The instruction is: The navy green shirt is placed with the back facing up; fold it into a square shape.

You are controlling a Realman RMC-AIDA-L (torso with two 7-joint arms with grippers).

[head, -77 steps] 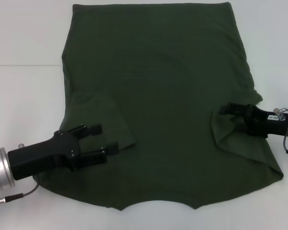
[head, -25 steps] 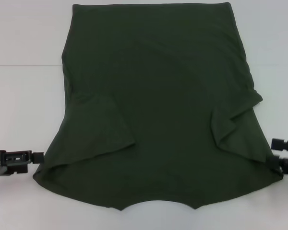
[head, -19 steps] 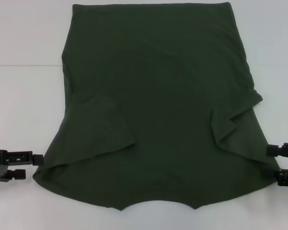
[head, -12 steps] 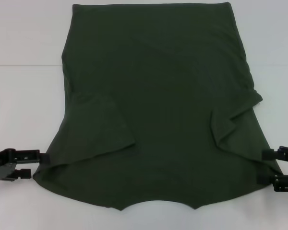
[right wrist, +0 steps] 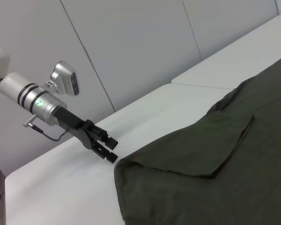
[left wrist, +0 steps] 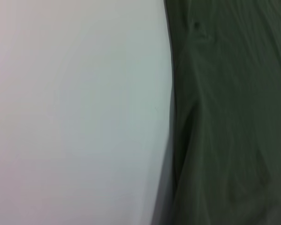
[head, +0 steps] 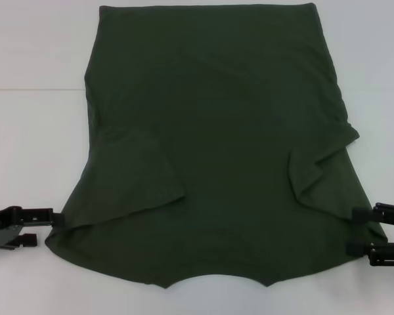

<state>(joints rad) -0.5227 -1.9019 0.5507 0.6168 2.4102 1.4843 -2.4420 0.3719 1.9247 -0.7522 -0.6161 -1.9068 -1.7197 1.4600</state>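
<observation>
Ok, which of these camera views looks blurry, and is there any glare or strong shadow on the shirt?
Left wrist view: soft, out of focus, the navy green shirt edge smeared. Head view: sharp, even light, no glare on the fabric, faint shadows under its folds. Right wrist view: clear, left gripper crisp.

Bare white table flanks the navy green shirt on both sides, with a gripper at either edge near the lower corners.
</observation>
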